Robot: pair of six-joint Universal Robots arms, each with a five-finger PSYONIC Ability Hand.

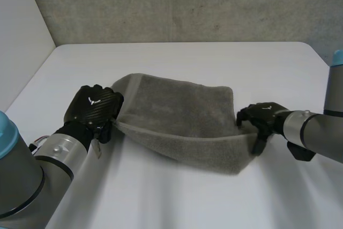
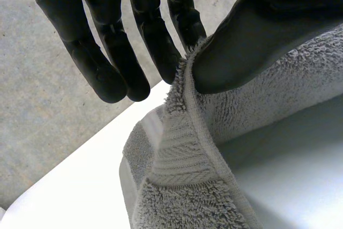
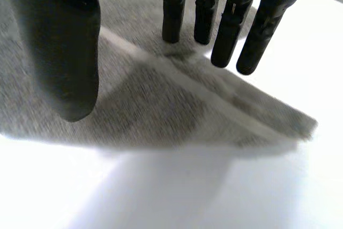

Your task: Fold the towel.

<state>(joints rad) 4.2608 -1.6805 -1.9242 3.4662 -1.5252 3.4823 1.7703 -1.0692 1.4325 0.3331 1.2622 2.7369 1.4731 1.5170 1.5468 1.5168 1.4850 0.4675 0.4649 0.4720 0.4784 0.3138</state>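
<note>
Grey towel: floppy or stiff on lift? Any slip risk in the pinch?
Probably floppy: the towel sags in a curve between the left hand and the right hand. Slip seems unlikely: its looped pile looks grippy, and the left thumb pins the ribbed hem against a finger. Likely light, as that pinch holds it.

— Where does the towel [image 1: 177, 116] lie?
— On the table [image 1: 177, 57], near its middle, stretched from 9 o'clock to 3 o'clock.
— And the hands?
— The left hand [image 1: 94, 105] is at the towel's 9 o'clock end, with the edge pinched between its thumb [image 2: 241, 46] and fingers [image 2: 155, 36]. The right hand [image 1: 260, 117] is right at the 3 o'clock end.
— Behind?
— A wall [image 1: 187, 4] runs along the table's 12 o'clock side.
</note>
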